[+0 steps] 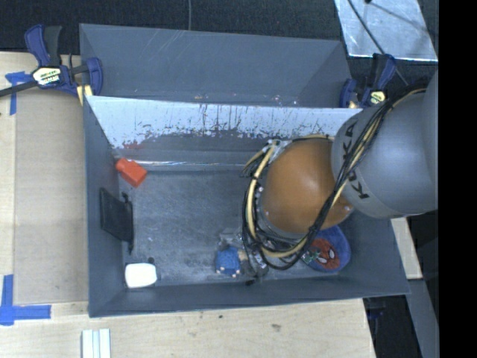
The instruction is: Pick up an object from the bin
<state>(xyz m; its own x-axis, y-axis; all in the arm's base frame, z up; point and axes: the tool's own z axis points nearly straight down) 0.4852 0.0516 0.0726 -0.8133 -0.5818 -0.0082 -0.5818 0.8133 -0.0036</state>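
Camera view looks down on a grey metal bin [195, 64], with the silver-grey robot arm [395, 162] reaching in from the right of the frame. A rounded orange cover [298, 185] on the wrist, ringed by black and yellow cables [256, 200], hides most of what lies beneath it. The pincer [246, 262] is low over the bin floor at lower centre of the frame. It is just beside a small blue lumpy object [226, 260] that lies near the front wall. The two look to be touching or nearly so, but I cannot tell which. Whether the pincer is open or closed cannot be told, nor whether it has hold of anything. To the lower right, partly under the cover, lies a round blue toy with a red web-patterned face [328, 253]. Well apart, on the left of the bin, are an orange block [132, 171] at upper left, a flat black rectangular piece [117, 216] against the left wall, and a white rounded lump [140, 275] in the lower left corner.
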